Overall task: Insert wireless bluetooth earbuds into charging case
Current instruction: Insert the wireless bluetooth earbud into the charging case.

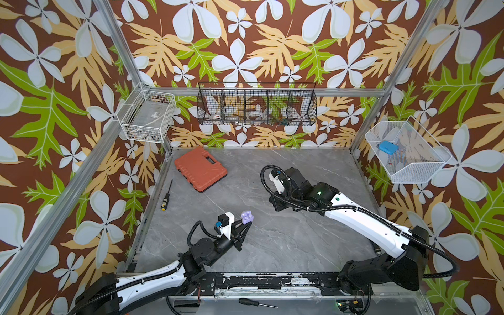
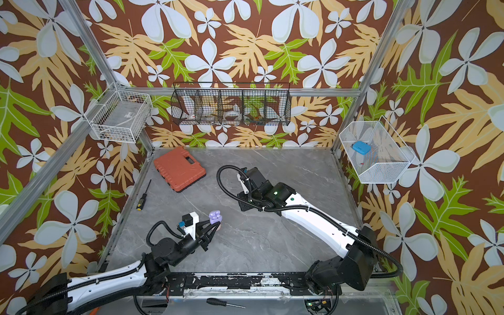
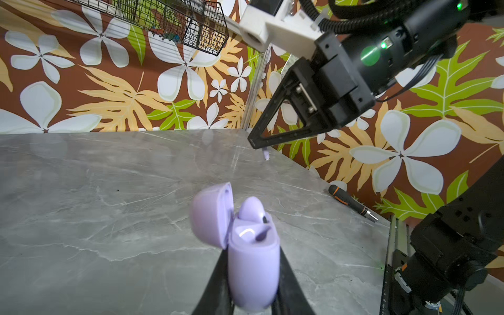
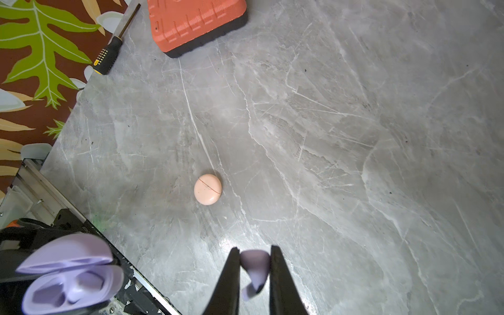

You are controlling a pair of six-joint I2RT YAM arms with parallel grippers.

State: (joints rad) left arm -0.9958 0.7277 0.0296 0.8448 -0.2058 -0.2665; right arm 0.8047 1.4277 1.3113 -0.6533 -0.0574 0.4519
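Note:
My left gripper point(image 3: 252, 272) is shut on the body of a lavender charging case point(image 3: 253, 267), held upright above the table in both top views point(image 1: 246, 217) point(image 2: 215, 216). Its lid point(image 3: 210, 215) hangs open, and one lavender earbud point(image 3: 252, 210) sits in a slot. My right gripper point(image 4: 255, 249) is shut on a second lavender earbud point(image 4: 255, 268), stem pointing back toward the wrist. In the left wrist view that gripper point(image 3: 253, 143) hovers beyond and above the case, apart from it. A closed pale pink case point(image 4: 207, 189) lies on the table.
An orange tool case point(image 1: 200, 169) lies at the back left of the grey marble table point(image 1: 286, 240), with a screwdriver point(image 1: 166, 195) at the left edge. Another screwdriver point(image 1: 253, 302) lies in front of the base rail. Wire baskets point(image 1: 256, 105) hang on the walls.

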